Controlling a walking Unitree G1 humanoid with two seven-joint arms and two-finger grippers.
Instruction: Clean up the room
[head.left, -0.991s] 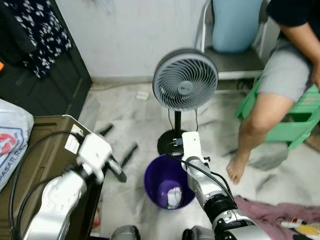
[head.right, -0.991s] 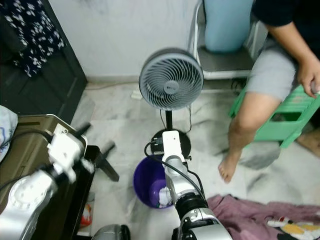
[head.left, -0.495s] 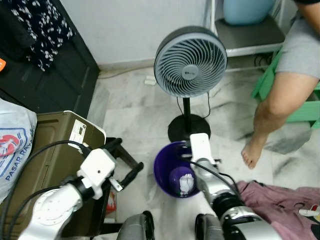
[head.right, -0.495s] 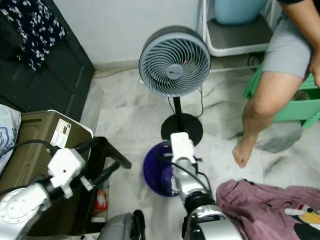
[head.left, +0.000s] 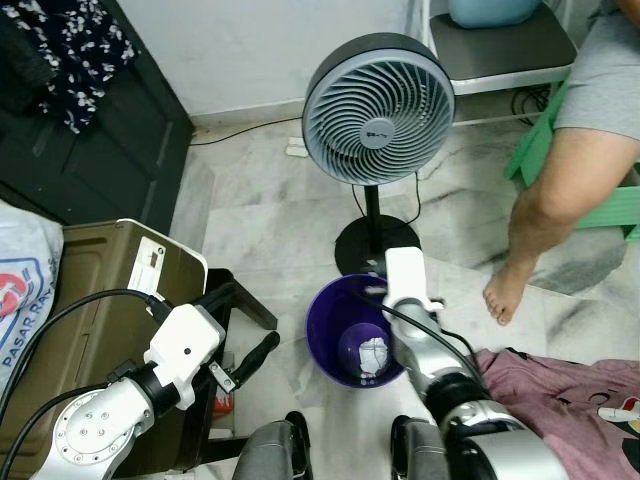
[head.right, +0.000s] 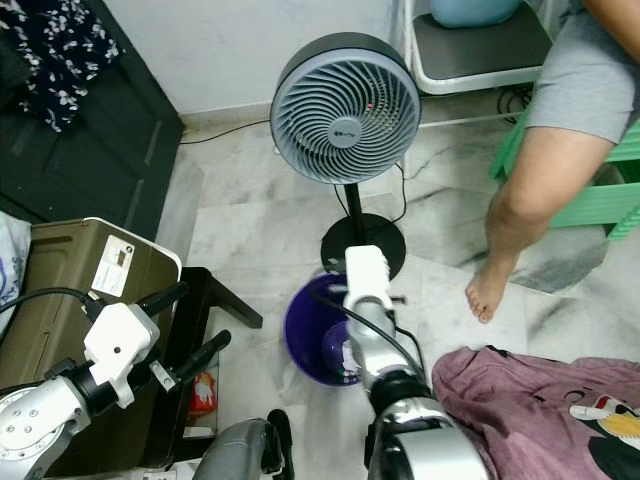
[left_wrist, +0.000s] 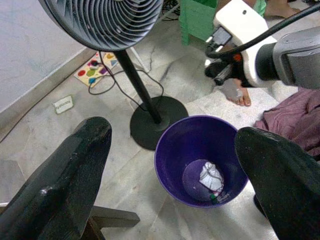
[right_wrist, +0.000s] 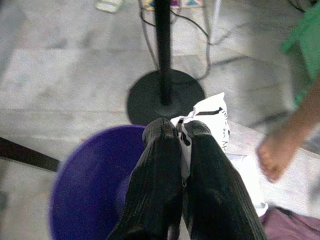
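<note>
**Paper scrap pinched right over the bin, drop could still miss**

So the white paper scrap (right_wrist: 212, 117) is clamped between the right gripper (right_wrist: 182, 135) fingers, which are squeezed tight together on it. It sits above the far rim of the purple bin (head.left: 330, 320), on the side nearest the fan base (head.left: 375, 245). There's already a crumpled white wad (head.left: 370, 355) lying at the bottom of the bin.

The left gripper (left_wrist: 170, 150) hangs off to the side with its fingers spread wide, holding nothing, just looking down at the bin.

My worry: most of the scrap pokes out past the rim towards the person's foot, so if the fingers let go here it might land on the marble floor (head.left: 260, 220) instead. The standing fan (head.left: 378, 108) is right there too, and if it's running, a light scrap could drift. A person's foot (head.left: 505, 295) and a maroon cloth (head.left: 560, 385) are near.
</note>
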